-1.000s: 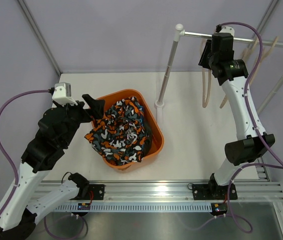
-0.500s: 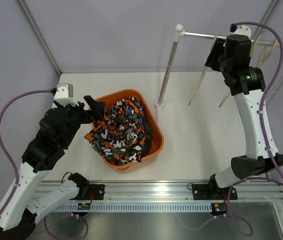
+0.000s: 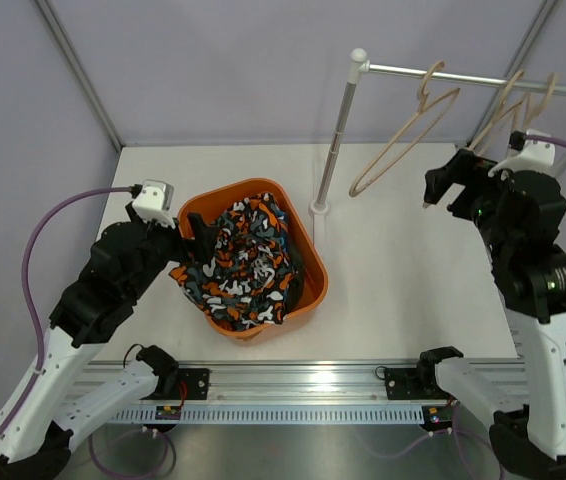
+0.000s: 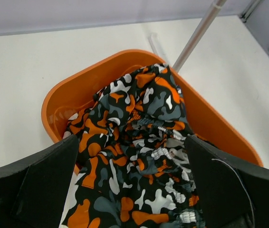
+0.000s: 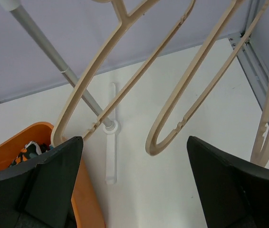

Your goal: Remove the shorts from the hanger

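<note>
Shorts (image 3: 246, 265) in blotch print lie heaped in the orange tub (image 4: 77, 83), left gripper (image 3: 197, 232) spread wide at its ten o'clock rim, right gripper (image 3: 445, 180) spread, empty, at four o'clock of a bare hanger (image 5: 107, 50).

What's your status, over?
Left end effector and right end effector open, empty. Orange-black-white blotch-print cloth shorts heaped in orange plastic tub. Beige hangers bare. Nothing blocking.

Materials / finish
Shorts (image 4: 139, 142) in the tub (image 4: 65, 97): soft matt cloth, crumpled, gathered elastic waistband. Tub: smooth orange plastic, slight sheen. Pole (image 3: 340, 130) just behind the tub: satin metal. Hangers (image 5: 89, 76) right of the tub: pale, smooth, wood or plastic unclear. Surface (image 3: 403, 280) under the tub: matt white.
</note>
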